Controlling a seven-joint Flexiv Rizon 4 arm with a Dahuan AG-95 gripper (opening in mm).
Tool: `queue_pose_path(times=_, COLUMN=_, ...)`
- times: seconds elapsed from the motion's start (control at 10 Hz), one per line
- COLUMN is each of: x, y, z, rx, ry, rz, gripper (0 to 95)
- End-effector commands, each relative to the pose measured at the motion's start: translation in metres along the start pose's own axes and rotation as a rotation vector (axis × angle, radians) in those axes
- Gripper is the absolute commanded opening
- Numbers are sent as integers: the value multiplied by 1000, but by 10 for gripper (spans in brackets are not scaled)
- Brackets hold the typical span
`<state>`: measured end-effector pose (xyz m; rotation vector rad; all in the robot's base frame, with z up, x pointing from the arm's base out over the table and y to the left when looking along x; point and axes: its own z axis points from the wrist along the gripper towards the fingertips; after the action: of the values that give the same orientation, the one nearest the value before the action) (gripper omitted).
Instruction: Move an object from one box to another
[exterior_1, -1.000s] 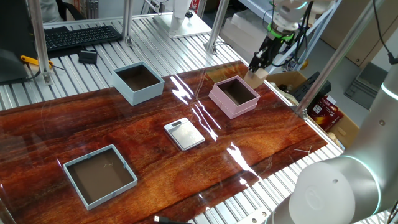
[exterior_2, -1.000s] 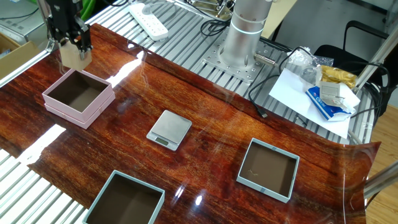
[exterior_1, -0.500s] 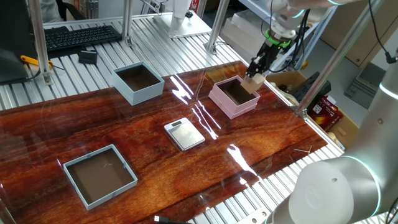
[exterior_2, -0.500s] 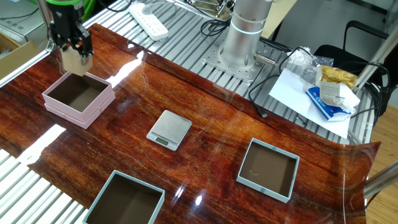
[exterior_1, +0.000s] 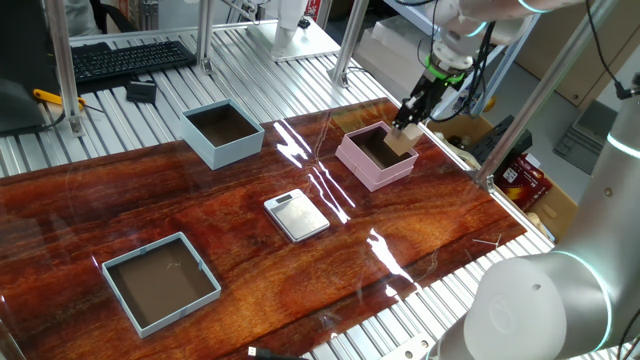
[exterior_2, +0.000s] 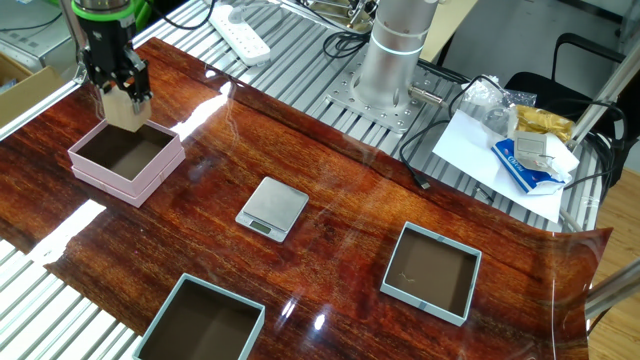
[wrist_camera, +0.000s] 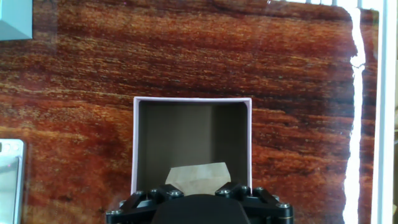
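Two fingers of the gripper (exterior_1: 406, 124) clamp the small tan wooden cube (exterior_1: 401, 140), jaws closed on its sides and pointing straight down. The cube hangs over the pink box (exterior_1: 376, 156), at one edge of its dark brown opening, near rim level; whether it touches the wall cannot be told. In the hand view the cube (wrist_camera: 198, 177) shows just above the fingers, inside the pink rim (wrist_camera: 193, 99). The pale blue box (exterior_1: 222, 133), silver scale (exterior_1: 296, 215) and shallower blue-grey tray (exterior_1: 161, 281) sit apart on the wooden table (exterior_1: 230, 260).
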<state>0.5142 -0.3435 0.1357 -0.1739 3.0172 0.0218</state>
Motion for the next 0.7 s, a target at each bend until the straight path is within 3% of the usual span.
queue_pose_path(times=0.1, x=-3, y=-1, z=5, rx=-2, ry=-4, rz=-3, gripper=0)
queue_pose_path(times=0.7, x=-23, y=0, z=21, rx=-9, ry=-2, rz=16, gripper=0)
